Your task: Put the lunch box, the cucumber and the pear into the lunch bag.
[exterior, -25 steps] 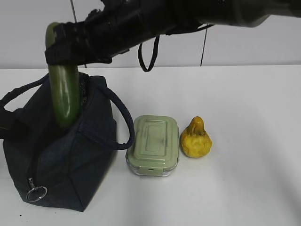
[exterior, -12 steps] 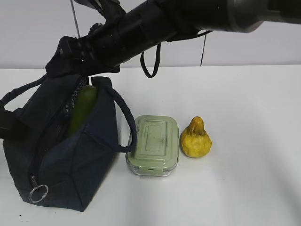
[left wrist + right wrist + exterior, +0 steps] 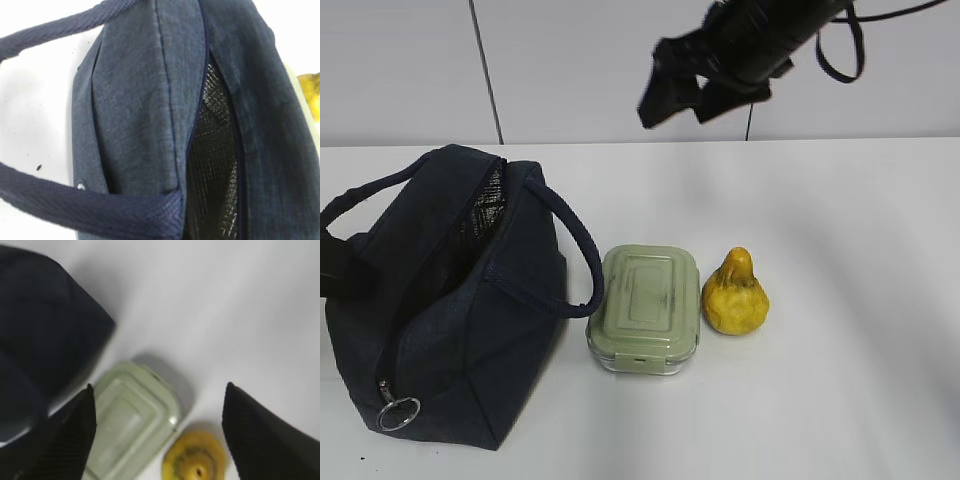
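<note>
The navy lunch bag [image 3: 450, 300] stands at the left with its top unzipped; its dark lining [image 3: 215, 150] shows in the left wrist view. The cucumber is hidden. The sage-green lunch box [image 3: 645, 308] lies right of the bag, touching its near handle. The yellow pear [image 3: 736, 295] stands just right of the box. My right gripper [image 3: 675, 85] is open and empty, high above the table behind the box; below it are the box [image 3: 127, 425] and pear [image 3: 195, 462]. My left gripper [image 3: 332, 262] sits at the left edge, on the bag's far handle [image 3: 75, 205].
The white table [image 3: 860, 300] stretches to the right of the pear. A metal ring pull [image 3: 397, 412] hangs at the bag's near end. A white wall with a dark seam [image 3: 485, 70] stands behind.
My right gripper let the cucumber go into the bag, then dipped a little and swung to the right. The cucumber sank out of sight. The bag, box and pear stayed put.
</note>
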You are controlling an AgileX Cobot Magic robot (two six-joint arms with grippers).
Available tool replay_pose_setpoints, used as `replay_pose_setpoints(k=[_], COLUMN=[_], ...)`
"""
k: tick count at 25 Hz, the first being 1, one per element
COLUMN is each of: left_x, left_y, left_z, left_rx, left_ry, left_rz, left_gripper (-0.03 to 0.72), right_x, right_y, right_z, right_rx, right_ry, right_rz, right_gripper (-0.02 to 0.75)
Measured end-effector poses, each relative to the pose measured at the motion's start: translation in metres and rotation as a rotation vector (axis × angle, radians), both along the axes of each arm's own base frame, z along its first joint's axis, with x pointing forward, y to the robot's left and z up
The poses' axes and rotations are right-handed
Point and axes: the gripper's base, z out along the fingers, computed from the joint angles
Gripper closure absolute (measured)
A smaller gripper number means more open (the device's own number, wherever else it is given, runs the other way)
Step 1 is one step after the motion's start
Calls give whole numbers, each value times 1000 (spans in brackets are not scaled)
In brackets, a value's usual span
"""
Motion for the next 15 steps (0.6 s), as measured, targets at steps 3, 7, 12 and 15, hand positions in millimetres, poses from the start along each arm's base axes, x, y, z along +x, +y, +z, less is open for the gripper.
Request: replay_pose_setpoints(k=[3, 7, 12, 15], left_x=[0, 0, 0, 0], left_y=[0, 0, 0, 0], left_z=[0, 0, 0, 0], left_rx=[0, 0, 0, 0], left_ry=[0, 0, 0, 0], left_rz=[0, 0, 0, 0], left_gripper=[704, 704, 704, 704], right_x=[-2, -4, -2, -2], right_y=[-15, -18, -20, -19], right_z=[-27, -60, -90, -103], right_rx=[-150, -224, -283, -302], right_ry=[120, 271, 392, 446], right_rz=[-51, -75, -72, -66], right_gripper=[141, 142, 155, 199])
